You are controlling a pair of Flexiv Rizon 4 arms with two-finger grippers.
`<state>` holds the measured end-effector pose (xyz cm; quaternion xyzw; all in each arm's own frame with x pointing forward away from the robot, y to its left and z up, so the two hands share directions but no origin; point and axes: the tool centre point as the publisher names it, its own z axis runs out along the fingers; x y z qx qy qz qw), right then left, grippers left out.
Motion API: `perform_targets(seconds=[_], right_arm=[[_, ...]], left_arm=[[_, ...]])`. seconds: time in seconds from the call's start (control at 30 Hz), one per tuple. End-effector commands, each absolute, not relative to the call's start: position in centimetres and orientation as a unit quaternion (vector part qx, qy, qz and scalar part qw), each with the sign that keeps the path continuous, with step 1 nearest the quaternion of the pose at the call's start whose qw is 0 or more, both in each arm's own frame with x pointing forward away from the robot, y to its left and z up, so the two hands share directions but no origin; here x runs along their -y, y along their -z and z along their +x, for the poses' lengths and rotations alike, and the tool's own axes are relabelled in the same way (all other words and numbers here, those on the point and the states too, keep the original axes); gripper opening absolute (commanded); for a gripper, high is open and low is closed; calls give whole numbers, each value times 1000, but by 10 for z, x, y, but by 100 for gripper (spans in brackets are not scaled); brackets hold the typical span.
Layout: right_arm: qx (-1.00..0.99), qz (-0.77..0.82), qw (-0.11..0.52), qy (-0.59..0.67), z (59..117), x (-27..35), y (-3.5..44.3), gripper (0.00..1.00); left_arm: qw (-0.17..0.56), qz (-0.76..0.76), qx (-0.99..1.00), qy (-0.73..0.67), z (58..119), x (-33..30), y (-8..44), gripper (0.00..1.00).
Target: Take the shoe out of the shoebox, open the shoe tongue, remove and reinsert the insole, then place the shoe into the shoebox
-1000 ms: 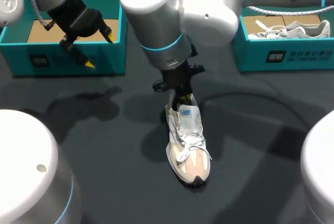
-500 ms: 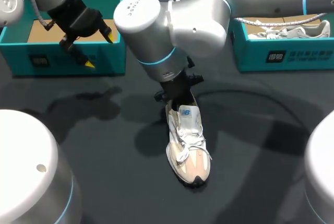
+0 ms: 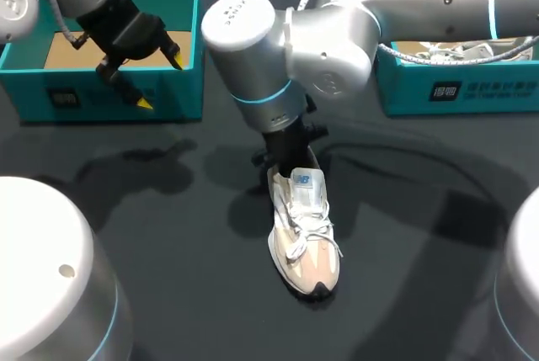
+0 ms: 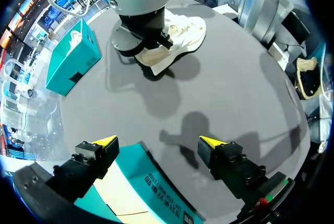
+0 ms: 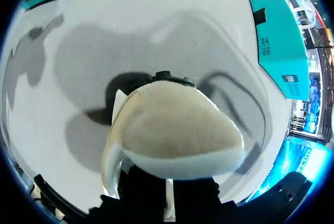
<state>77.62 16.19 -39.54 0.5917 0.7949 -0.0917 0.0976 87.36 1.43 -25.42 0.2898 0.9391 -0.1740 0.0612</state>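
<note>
A pale beige and white shoe [image 3: 305, 235] lies on the dark desk [image 3: 168, 235] near its middle, toe toward the near edge and heel toward the far side. Our right arm [image 3: 337, 33] comes in from the far right and reaches down to the heel. Our right gripper [image 3: 286, 155] sits right at the heel opening, and it is closed. In the right wrist view the shoe's rounded beige heel [image 5: 177, 130] fills the space ahead of the gripper and covers the lower middle of the view.

Our left gripper [image 3: 160, 82] hangs open over the front wall of the left shoebox [image 3: 84, 96], a teal box at the far left with a brown cardboard floor. It holds nothing. In the left wrist view its two yellow tips stand wide apart [image 4: 156, 141] above the box edge [image 4: 135, 182], with the shoe [image 4: 182, 31] well beyond.

The right shoebox [image 3: 472, 87] stands at the far right. The arm cuts off most of it, and only a sliver of a second shoe [image 3: 459, 48] shows inside.
</note>
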Motion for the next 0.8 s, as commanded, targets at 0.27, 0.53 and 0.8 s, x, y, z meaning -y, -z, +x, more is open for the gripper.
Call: perform_targets(seconds=[0.27,0.53,0.8], right_arm=[[-786,602,116,73,778,-164,364,0],[-787,612,45,62,780,-160,399,0],[-785,618,-3,46,773,-163,413,0]], left_arm=[[61,290,-939,173,873,-15,254,100],[61,290,-939,173,873,-15,254,100],[61,290,-939,173,873,-15,254,100]])
